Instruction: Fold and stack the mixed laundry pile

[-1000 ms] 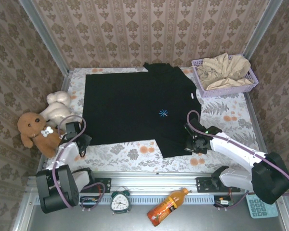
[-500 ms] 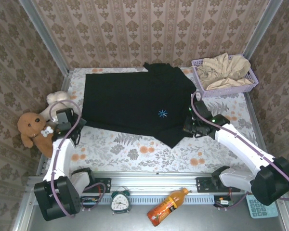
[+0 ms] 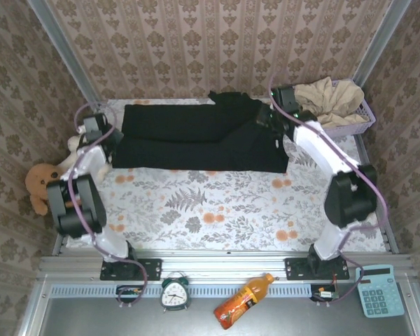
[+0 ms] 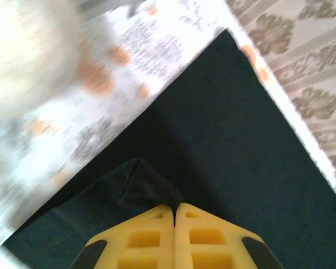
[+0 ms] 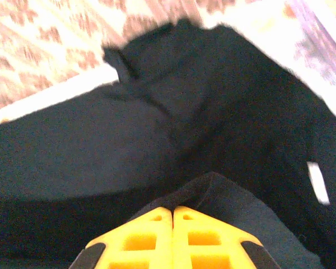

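Note:
The black T-shirt (image 3: 196, 136) lies folded in half as a long band across the back of the table, its near hem doubled over onto the far part. My left gripper (image 3: 110, 134) is shut on the shirt's left corner, and a black fold (image 4: 151, 185) is pinched at its yellow tips (image 4: 175, 206). My right gripper (image 3: 264, 117) is shut on the shirt's right end near the collar, with cloth (image 5: 229, 196) bunched at its tips (image 5: 172, 210). The beige-cream garment (image 3: 325, 101) sits crumpled in the lavender basket (image 3: 350, 126) at the back right.
A white plush (image 3: 73, 148) and a brown plush (image 3: 38, 185) rest by the left wall, close to my left arm. On the near ledge lie an alarm clock (image 3: 174, 294), an orange bottle (image 3: 241, 299) and a calculator (image 3: 378, 290). The floral tablecloth (image 3: 210, 203) is bare in front.
Both grippers have carried the shirt's near hem from the front of the table up to the back, folding the shirt in half. The blue mark is now hidden.

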You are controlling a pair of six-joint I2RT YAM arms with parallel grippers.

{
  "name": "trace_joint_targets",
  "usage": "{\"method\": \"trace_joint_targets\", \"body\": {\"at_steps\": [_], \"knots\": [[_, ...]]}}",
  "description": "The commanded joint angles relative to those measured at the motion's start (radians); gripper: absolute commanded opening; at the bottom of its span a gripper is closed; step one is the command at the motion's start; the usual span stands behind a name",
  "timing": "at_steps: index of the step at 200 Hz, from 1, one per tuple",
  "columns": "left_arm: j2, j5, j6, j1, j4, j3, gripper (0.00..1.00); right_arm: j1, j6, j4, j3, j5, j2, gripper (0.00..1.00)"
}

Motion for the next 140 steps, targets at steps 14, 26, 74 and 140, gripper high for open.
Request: {"method": "trace_joint_targets", "body": {"at_steps": [14, 26, 74, 140], "knots": [[0.250, 0.120, -0.004, -0.010, -0.078, 0.305, 0.90, -0.049, -0.056, -0.060, 0.418, -0.107, 0.327, 1.00], [0.243, 0.107, -0.003, -0.018, -0.060, 0.296, 1.00, -0.050, -0.088, -0.084, 0.459, -0.136, 0.347, 1.00], [0.063, 0.154, 0.048, -0.065, 0.098, 0.080, 0.95, -0.041, -0.205, -0.064, 0.151, -0.133, 0.133, 1.00], [0.198, 0.320, 0.055, -0.193, 0.256, -0.002, 0.00, -0.043, -0.137, 0.009, -0.192, -0.148, 0.050, 0.00]]}}
